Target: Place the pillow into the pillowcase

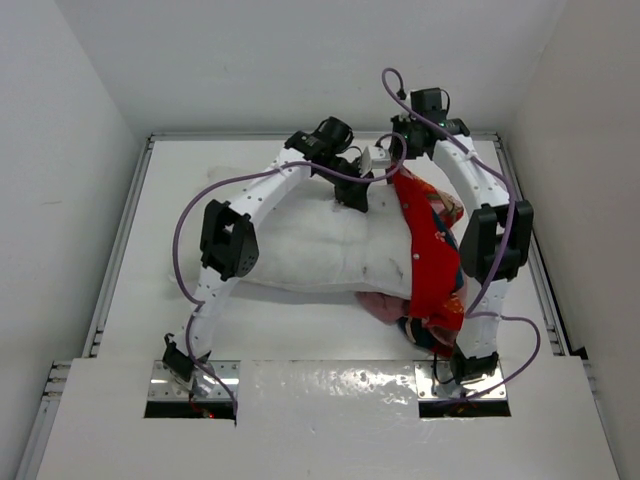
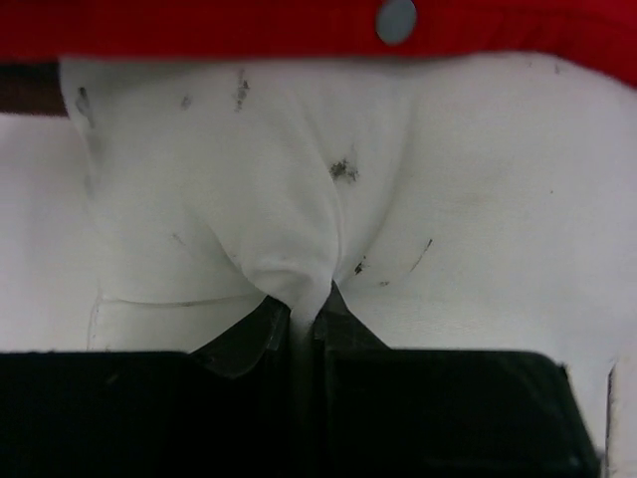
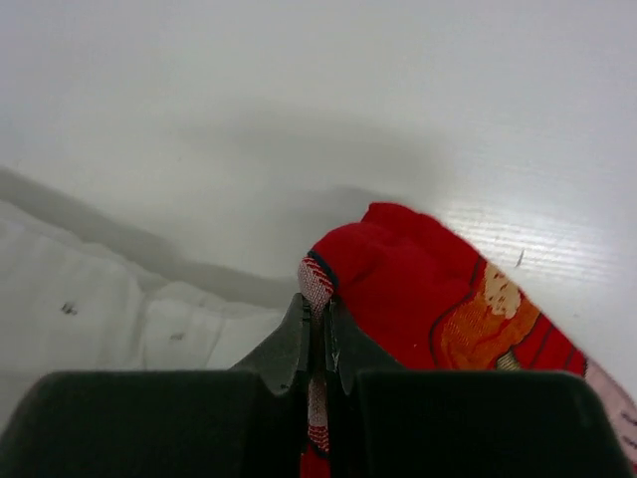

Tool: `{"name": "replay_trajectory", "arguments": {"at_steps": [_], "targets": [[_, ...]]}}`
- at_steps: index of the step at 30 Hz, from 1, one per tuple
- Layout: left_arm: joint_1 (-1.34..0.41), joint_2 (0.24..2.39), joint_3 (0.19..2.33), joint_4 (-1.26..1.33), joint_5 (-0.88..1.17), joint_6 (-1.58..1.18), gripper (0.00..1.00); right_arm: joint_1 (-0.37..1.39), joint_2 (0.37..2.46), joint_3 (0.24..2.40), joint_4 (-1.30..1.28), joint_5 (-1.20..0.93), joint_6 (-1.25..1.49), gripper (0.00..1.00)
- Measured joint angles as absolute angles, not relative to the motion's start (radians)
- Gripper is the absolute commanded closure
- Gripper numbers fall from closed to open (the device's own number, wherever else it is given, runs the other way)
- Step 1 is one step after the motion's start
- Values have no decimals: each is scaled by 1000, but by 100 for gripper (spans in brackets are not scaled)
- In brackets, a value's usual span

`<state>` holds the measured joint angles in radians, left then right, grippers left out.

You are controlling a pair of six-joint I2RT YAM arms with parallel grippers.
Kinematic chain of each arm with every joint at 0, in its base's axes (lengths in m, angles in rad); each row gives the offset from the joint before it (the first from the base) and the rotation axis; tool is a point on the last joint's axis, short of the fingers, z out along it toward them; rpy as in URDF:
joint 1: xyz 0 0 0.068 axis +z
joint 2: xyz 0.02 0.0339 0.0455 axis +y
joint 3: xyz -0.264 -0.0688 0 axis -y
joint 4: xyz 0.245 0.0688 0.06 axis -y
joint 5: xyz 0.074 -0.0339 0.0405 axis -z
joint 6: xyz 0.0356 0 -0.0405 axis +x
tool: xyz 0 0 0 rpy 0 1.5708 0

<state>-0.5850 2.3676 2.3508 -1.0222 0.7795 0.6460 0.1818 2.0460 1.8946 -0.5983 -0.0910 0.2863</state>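
The plump white pillow [image 1: 320, 250] lies across the middle of the table. Its right end sits under the red printed pillowcase [image 1: 432, 255], which drapes down to the near right. My left gripper [image 1: 352, 192] is at the pillow's far edge, shut on a pinched fold of the pillow [image 2: 299, 249], with the red pillowcase hem [image 2: 299, 25] just beyond it. My right gripper [image 1: 385, 160] is at the far end of the pillowcase, shut on its red hem [image 3: 328, 284]; the pillow [image 3: 90, 319] lies to its left.
The pale pink inside of the case [image 1: 385, 303] shows at the pillow's near edge. A raised rail [image 1: 118, 250] borders the table on the left and another [image 1: 535, 250] on the right. White walls stand close round the table.
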Motion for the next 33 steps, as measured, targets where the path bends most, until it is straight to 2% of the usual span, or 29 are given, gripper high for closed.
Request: {"name": "replay_trajectory", "arguments": {"at_steps": [3, 9, 17, 18, 19, 20, 21, 22, 24, 26, 30, 31, 32, 33], "targets": [[-579, 2368, 2353, -944, 796, 520, 100, 187, 2009, 1835, -594, -136, 297, 100], [-500, 2330, 2159, -585, 814, 121, 100, 209, 1850, 1593, -544, -280, 378, 100], [-440, 2326, 2156, -444, 686, -80, 100, 275, 1704, 1517, -468, -350, 479, 100], [-438, 2325, 2156, -435, 667, -88, 100, 280, 1697, 1507, -456, -356, 494, 95], [-436, 2326, 2156, -429, 649, -93, 97, 282, 1697, 1504, -449, -360, 503, 81], [-435, 2326, 2156, -426, 635, -96, 91, 282, 1701, 1504, -448, -360, 516, 41], [-435, 2326, 2156, -420, 617, -95, 73, 282, 1707, 1509, -454, -363, 527, 19], [-434, 2326, 2156, -402, 589, -91, 62, 284, 1717, 1525, -474, -379, 526, 1], [-432, 2328, 2156, -364, 539, -83, 41, 297, 1752, 1603, -553, -387, 513, 1], [-426, 2328, 2156, -336, 513, -64, 31, 310, 1784, 1702, -619, -365, 482, 1], [-410, 2324, 2156, -340, 508, 30, 30, 323, 1731, 1760, -719, -251, 403, 1], [-407, 2320, 2156, -350, 513, 68, 37, 321, 1700, 1750, -743, -216, 386, 1], [-405, 2314, 2158, -368, 524, 105, 44, 318, 1659, 1723, -752, -180, 371, 18], [-404, 2305, 2164, -398, 540, 151, 52, 316, 1612, 1681, -763, -146, 356, 45]]}}
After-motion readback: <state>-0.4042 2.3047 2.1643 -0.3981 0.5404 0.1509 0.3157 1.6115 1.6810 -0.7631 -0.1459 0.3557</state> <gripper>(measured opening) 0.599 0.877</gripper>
